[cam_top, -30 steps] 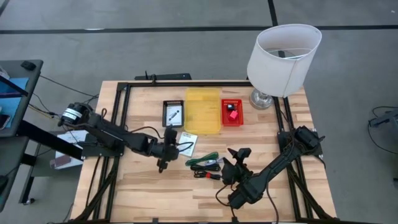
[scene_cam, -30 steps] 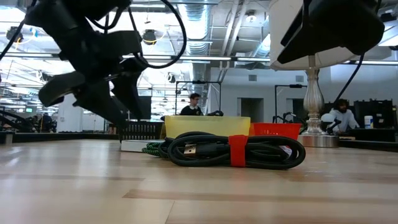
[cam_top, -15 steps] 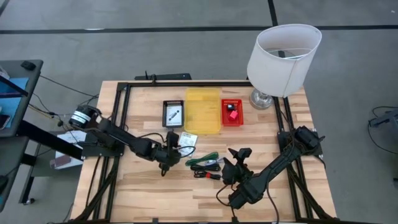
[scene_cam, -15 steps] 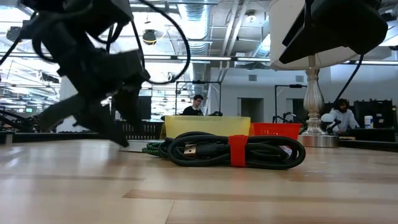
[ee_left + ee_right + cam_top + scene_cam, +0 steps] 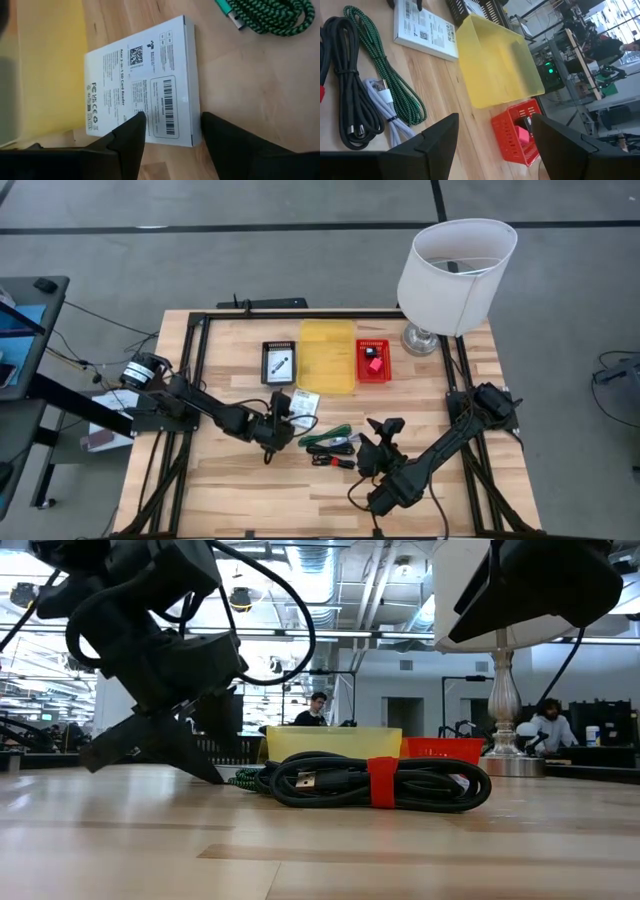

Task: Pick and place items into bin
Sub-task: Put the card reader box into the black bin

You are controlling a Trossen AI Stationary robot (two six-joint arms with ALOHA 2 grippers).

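A white labelled flat pack lies flat on the table just in front of the yellow bin. My left gripper is open and low over the pack's near end. One finger sits over its face and the other beside its near end. A green-and-black braided cable lies coiled beside a black cable with a red tie and a white cable. My right gripper is open and waits to the right of the cables. My left gripper comes down slanting from the table's left onto the white pack's near end. I cannot tell whether either finger touches it. The pack lies flat on the table.
A red basket holding a red piece and a black piece stands to the right of the yellow bin. A black tray stands to its left. A white-shaded lamp occupies the far right corner. Black rails frame the table.
My left gripper has moved down to the table and toward the right, up to the white pack, tipping lower as it went. The pack and the cables have stayed where they were.
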